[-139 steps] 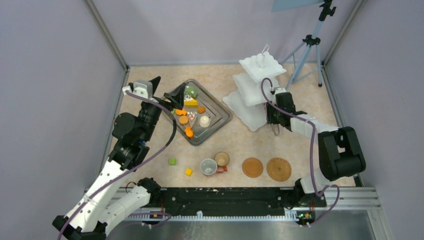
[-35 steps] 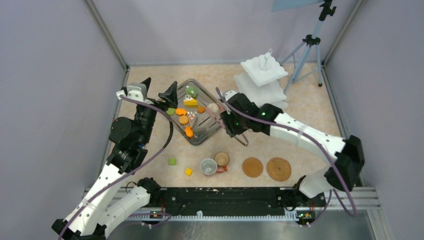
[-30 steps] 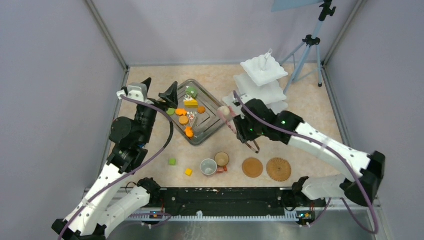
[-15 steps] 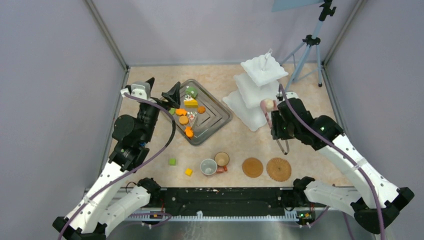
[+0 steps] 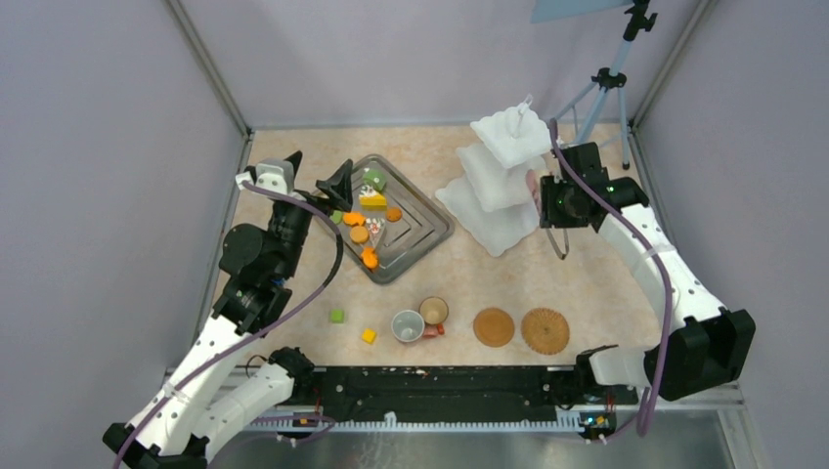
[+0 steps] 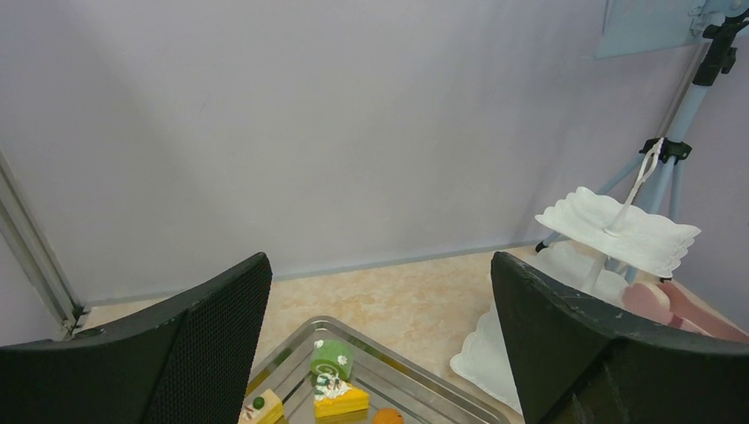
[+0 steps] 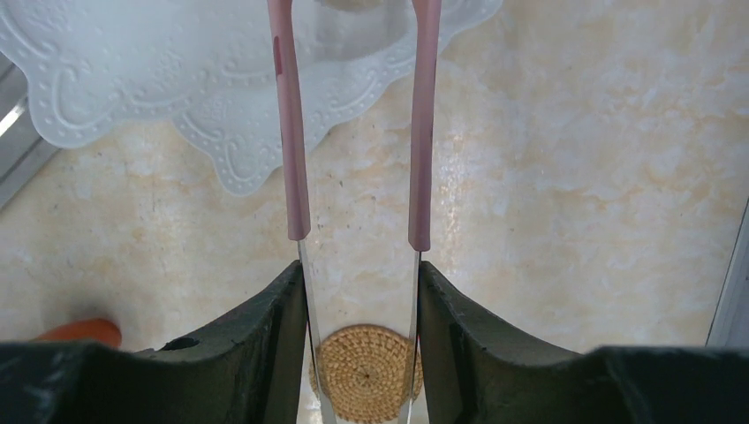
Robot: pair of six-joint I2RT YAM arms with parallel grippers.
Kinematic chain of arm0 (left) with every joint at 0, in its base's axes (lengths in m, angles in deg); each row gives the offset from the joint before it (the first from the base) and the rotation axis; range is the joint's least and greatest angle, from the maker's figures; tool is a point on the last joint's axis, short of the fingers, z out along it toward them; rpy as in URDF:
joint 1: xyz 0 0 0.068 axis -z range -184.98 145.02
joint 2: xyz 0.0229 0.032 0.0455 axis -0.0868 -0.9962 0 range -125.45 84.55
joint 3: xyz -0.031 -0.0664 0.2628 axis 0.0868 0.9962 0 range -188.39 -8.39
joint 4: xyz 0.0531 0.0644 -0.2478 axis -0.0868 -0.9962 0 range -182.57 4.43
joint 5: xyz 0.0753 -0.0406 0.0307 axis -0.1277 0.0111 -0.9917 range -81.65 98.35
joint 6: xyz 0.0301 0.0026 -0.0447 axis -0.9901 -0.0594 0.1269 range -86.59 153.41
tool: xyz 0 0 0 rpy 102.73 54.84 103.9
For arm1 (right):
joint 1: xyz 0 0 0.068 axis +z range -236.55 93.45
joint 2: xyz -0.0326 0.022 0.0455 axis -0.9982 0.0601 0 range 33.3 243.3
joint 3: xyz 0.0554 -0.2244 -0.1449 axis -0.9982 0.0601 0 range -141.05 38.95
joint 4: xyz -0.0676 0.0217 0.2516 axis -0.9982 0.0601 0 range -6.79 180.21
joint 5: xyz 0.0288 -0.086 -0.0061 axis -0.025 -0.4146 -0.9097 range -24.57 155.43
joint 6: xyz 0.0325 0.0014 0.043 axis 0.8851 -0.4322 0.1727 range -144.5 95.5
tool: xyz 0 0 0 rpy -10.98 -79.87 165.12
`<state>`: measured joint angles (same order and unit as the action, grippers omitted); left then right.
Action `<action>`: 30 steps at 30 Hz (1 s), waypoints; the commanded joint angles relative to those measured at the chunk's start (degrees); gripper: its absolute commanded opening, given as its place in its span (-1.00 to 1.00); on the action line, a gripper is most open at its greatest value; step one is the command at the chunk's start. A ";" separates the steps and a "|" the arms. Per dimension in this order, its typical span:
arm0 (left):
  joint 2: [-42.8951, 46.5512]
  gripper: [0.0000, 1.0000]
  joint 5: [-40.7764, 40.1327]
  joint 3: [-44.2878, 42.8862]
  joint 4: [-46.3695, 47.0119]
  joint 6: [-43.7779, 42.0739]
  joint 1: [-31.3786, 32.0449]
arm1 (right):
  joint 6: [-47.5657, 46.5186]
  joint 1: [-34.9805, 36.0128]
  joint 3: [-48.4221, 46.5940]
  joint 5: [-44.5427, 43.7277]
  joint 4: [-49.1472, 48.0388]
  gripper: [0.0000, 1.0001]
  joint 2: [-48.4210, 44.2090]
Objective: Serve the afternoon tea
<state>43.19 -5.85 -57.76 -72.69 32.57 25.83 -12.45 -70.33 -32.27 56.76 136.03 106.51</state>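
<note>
Cut off: the pink tongs (image 7: 290, 132) are running out past the top edge of the right wrist view, so their tips are not showing there, only a cream sliver between them
Hard to tell: the pale round pastry (image 6: 643, 298) in the tongs is hanging at the right edge of the three-tier stand (image 5: 494, 178), below the top tier; whether it is touching the middle tier cannot be told
Right pincer: the right pincer (image 7: 359, 269) is clamping the tongs by their bare metal arms
Left pincer: the left pincer (image 6: 380, 265) is hovering over the left corner of the steel tray (image 5: 422, 231), fingers spread wide, gripping nothing
Edges: the stand is sitting toward the far right of the desk (image 5: 606, 283), with a tripod (image 5: 598, 93) just behind it
Free room: bare desk is lying between the stand and the two woven mats (image 5: 494, 327)
On the tray: orange rounds (image 5: 354, 219), a yellow cake wedge (image 5: 372, 200) and a green roll (image 6: 331, 358) are lying in its left half
Near edge: two cups (image 5: 408, 325) are standing side by side just left of the mats; a green cube (image 5: 337, 316) and a yellow cube (image 5: 369, 336) are lying loose further left
In the way: the top tier is sitting just above the pastry in the left wrist view
</note>
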 commanded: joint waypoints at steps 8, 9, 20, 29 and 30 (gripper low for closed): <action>0.95 0.98 0.06 -0.21 1.98 0.47 0.19 | -4.17 -2.16 -7.93 2.44 -11.51 -0.52 8.94; 0.91 0.97 0.05 -0.28 2.02 0.37 0.21 | -4.22 -2.11 -7.81 2.53 -12.56 -0.51 9.31; 0.76 0.97 -0.04 -0.32 2.03 0.24 0.22 | -5.33 -2.11 -8.26 1.39 -13.75 -0.09 10.64; 0.78 0.97 0.44 -0.32 1.90 0.60 0.21 | -4.53 -2.06 -6.85 1.37 -8.33 0.11 5.23; 0.82 0.97 0.52 -0.39 1.84 0.64 0.16 | -4.33 -2.09 -6.72 1.32 -7.29 0.11 4.62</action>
<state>43.53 -5.85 -57.76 -72.71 32.70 25.83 -16.99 -71.86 -37.37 59.04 126.67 116.35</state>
